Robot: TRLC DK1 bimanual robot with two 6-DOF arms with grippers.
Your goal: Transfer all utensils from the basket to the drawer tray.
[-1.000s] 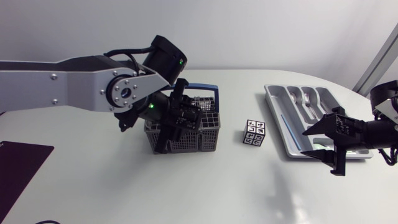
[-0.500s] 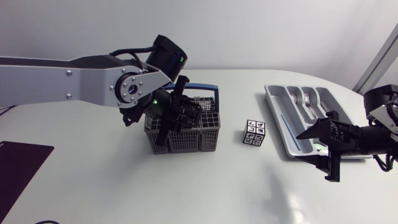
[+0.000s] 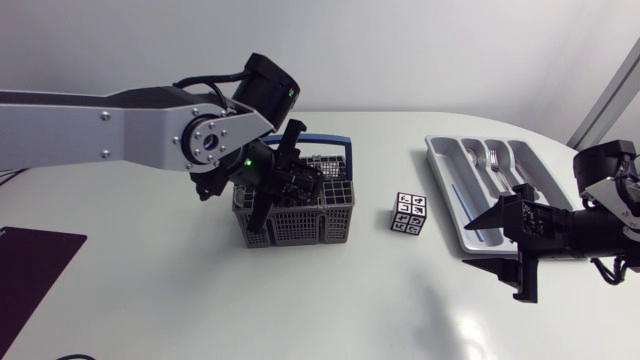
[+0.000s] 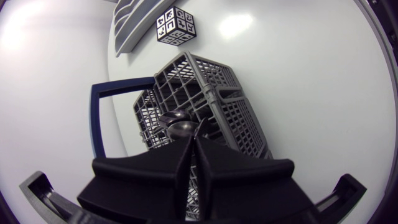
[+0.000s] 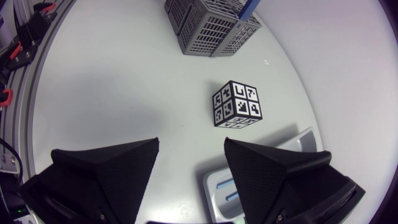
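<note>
A grey wire basket (image 3: 310, 218) with a blue handle (image 3: 328, 140) stands left of the table's middle. My left gripper (image 3: 283, 188) is just above it. In the left wrist view its fingers (image 4: 217, 165) are pressed almost together on the dark rounded end of a utensil (image 4: 177, 123) that sticks up from the basket (image 4: 217, 93). The grey drawer tray (image 3: 440, 160) lies at the right with several utensils (image 3: 495, 160) in its far compartments. My right gripper (image 3: 507, 250) hangs open by the tray's near end, empty; its wrist view shows the gripper (image 5: 189, 155) wide above a tray corner (image 5: 301, 142).
A black-and-white patterned cube (image 3: 409, 213) sits between basket and tray, and shows ahead of the right gripper as the cube (image 5: 237, 104), with the basket (image 5: 208, 25) farther off. A dark mat (image 3: 30, 265) lies at the near left edge.
My left gripper's fingers have come together on the utensil in the basket, and the left arm shifted slightly. The right gripper has drifted left and toward the near edge.
</note>
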